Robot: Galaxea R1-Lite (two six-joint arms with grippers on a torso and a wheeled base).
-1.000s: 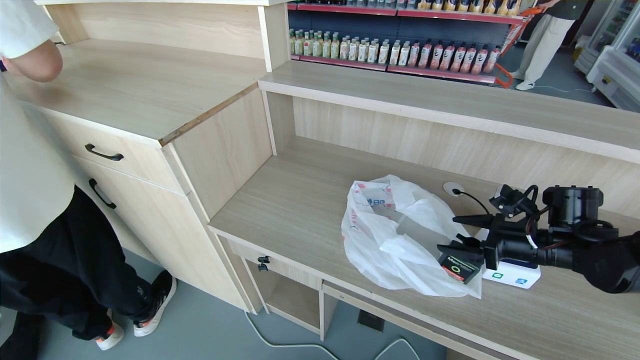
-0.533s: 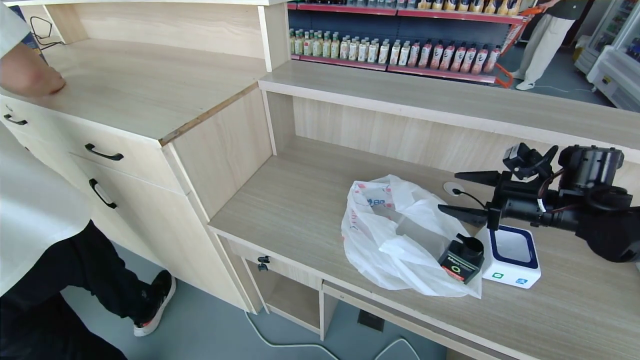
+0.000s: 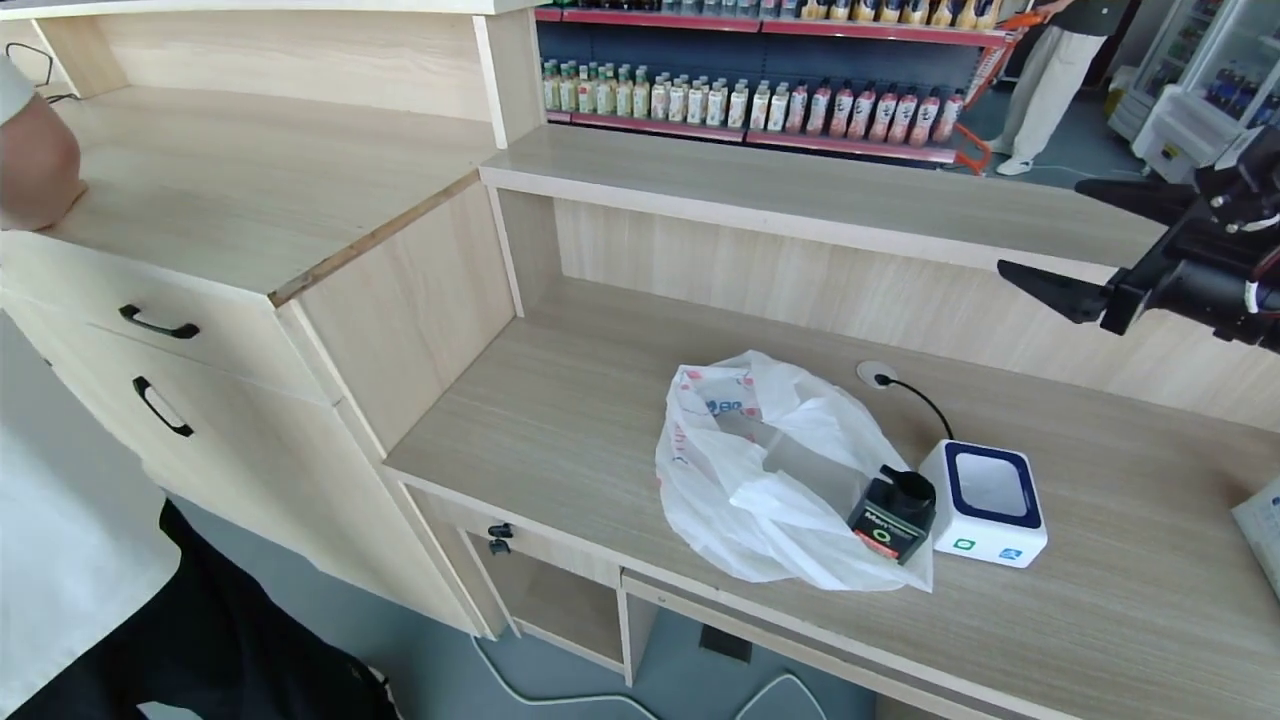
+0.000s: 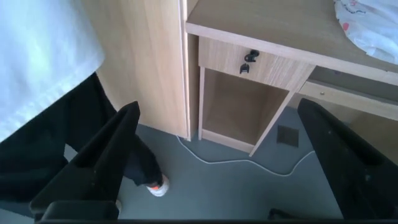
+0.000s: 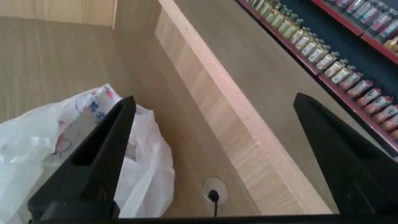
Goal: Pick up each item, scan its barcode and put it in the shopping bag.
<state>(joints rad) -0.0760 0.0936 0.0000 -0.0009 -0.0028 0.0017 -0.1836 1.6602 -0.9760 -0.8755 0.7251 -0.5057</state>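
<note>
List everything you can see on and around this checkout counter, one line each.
shopping bag: one, white with red and blue print, crumpled on the counter
black item: one, green ring on it, at the bag's edge beside the scanner
scanner: one, white, right of the bag
cable: one, black, behind the scanner
bottles: many, on store shelves behind
drawer handles: two, black, left cabinet
right gripper: black, fingers open, raised above the counter
left gripper: black, fingers open, over the floor
</note>
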